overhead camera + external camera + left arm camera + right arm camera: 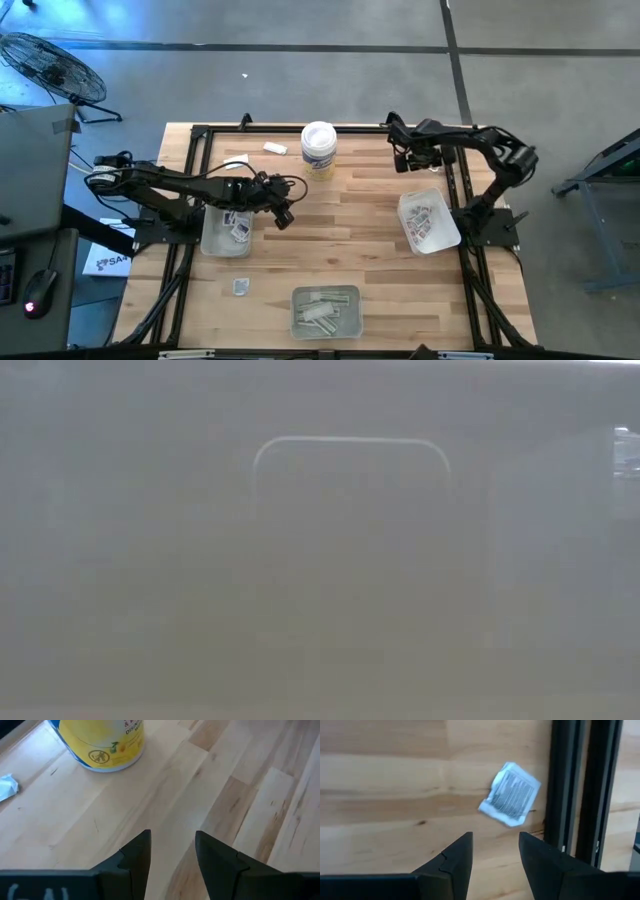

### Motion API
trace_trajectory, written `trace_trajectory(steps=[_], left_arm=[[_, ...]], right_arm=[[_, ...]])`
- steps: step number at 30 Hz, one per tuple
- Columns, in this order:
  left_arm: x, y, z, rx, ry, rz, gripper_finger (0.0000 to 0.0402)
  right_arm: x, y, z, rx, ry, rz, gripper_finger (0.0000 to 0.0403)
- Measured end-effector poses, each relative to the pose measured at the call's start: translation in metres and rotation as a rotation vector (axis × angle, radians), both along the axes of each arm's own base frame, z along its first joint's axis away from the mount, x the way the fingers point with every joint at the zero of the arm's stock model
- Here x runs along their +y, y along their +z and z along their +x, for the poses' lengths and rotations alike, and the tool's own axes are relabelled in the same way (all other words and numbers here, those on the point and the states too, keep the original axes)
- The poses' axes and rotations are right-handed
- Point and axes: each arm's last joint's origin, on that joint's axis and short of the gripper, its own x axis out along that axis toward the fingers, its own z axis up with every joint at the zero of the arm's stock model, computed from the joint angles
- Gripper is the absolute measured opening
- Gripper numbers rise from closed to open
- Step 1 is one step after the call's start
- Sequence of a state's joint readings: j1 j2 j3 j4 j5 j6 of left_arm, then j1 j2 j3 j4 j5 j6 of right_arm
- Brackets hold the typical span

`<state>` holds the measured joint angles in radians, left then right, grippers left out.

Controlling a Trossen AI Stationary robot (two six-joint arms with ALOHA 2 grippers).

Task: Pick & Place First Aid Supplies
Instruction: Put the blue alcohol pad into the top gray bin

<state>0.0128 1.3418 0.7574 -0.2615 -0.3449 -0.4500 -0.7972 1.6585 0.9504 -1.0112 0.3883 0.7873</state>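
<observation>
the left gripper (283, 216) sits just left of table centre, jaws parted with only bare wood between them, beside the left tray (226, 232) that holds a few packets (238, 226). the white tub (319, 149) stands at about one o'clock from it. the right gripper (409, 160) hangs near the table's far right corner, at twelve o'clock from the right tray (428, 221), jaws released and gripping nothing; one small white packet with grey print (510, 795) lies on the wood just ahead of its fingers (454, 861), by the black frame rail (565, 785). a third tray (325, 310) with strip wrappers sits at the near edge, a stray packet (240, 287) at its ten o'clock. the low view shows only grey blur.
</observation>
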Motion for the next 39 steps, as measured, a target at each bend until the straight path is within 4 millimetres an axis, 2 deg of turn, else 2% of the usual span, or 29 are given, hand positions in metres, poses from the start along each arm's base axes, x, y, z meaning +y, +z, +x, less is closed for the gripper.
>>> trace_trajectory(steps=[10,20,31,39], left_arm=[[0.0,0.0,0.0,0.0,-0.002,-0.002,0.0151],[0.0,0.0,0.0,-0.001,-0.002,-0.003,0.0151],[0.0,0.0,0.0,-0.004,-0.003,-0.003,0.0151],[0.0,0.0,0.0,-0.005,-0.003,-0.003,0.0151]], right_arm=[[-0.015,-0.003,-0.011,-0.024,-0.134,-0.063,0.0146],[-0.032,-0.032,-0.008,-0.01,-0.178,-0.035,0.0134],[-0.029,-0.034,-0.011,0.064,-0.241,-0.085,0.0133],[-0.029,-0.035,-0.008,0.013,-0.337,-0.121,0.0133]])
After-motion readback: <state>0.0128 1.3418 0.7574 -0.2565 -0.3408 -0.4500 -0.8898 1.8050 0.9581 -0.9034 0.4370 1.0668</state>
